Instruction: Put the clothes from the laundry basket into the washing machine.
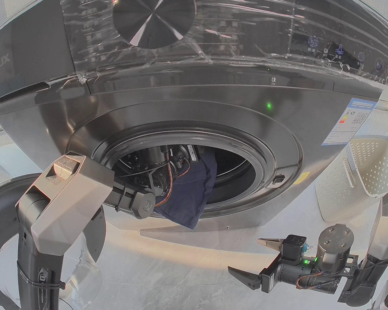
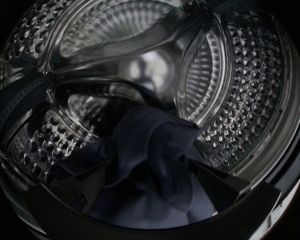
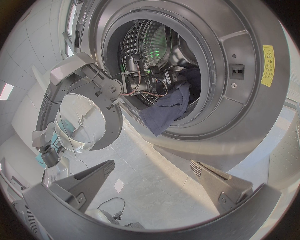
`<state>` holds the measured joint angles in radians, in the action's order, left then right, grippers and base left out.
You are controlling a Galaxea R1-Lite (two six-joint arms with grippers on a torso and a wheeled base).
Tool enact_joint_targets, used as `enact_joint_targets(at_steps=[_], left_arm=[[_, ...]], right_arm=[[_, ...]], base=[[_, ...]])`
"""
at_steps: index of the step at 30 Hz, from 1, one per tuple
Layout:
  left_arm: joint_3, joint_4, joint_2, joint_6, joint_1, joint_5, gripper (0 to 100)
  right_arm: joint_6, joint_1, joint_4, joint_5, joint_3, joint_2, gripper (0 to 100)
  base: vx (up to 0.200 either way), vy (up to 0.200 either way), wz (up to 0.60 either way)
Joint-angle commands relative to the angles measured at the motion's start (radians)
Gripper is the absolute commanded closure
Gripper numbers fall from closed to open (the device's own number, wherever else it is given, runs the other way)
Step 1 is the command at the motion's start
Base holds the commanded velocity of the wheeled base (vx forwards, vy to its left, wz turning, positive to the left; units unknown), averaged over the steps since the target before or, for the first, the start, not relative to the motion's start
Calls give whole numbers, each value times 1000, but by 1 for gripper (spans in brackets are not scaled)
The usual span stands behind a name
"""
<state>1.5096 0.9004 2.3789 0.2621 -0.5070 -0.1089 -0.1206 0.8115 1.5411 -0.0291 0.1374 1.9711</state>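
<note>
Sitting inside the washing machine (image 1: 243,117), my left hand (image 2: 148,162) is spread, a dark blue garment (image 1: 187,192) bunched between its fingers and spilling out the opening. My right hand (image 1: 245,255) hangs spread above the floor (image 1: 165,274), near the laundry basket (image 1: 365,171).

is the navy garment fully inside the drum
No, part of the navy garment hangs out over the lower rim of the washing machine opening.

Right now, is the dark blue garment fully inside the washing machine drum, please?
No, partly: the dark blue cloth garment drapes over the grey opening rim.
</note>
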Motion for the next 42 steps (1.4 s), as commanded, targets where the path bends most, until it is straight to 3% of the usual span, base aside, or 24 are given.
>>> enact_joint_targets(at_steps=[1,5,14,15,18,24,26,27,28,30,38,39,42], left_arm=[[-92,-15,-70,2,-8,11,0],[-215,-86,-149,-1,-21,91,0],[-243,-112,-109,-11,-21,101,0],[-241,-101,-86,-27,-18,101,100],[-223,-95,-63,-46,-15,103,100],[-183,-94,-55,-40,-19,104,100],[-150,-92,-50,-26,-22,104,100],[-89,-66,-32,26,-25,92,100],[-60,-40,-21,58,-27,84,100],[-9,-5,-7,80,-24,71,100],[38,15,-1,86,-21,35,100],[34,20,-1,86,-21,35,0],[27,25,-6,88,-22,35,0]], right_arm=[[-1,0,1,0,-2,2,0],[-4,-6,1,5,-2,22,0],[-8,2,1,5,1,23,0],[-8,2,1,5,1,22,0],[-8,2,1,5,1,23,0],[-8,2,1,5,2,22,0],[-8,2,1,5,5,22,0],[-8,2,1,5,4,22,0],[-8,2,1,5,4,22,0],[-8,2,1,5,4,22,0],[-10,2,1,5,4,23,0],[-10,2,1,5,4,23,0],[-10,2,1,5,4,23,0]], base=[[0,0,0],[0,0,0],[0,0,0],[0,0,0],[0,0,0],[0,0,0],[0,0,0],[0,0,0],[0,0,0],[0,0,0],[0,0,0],[0,0,0],[0,0,0]])
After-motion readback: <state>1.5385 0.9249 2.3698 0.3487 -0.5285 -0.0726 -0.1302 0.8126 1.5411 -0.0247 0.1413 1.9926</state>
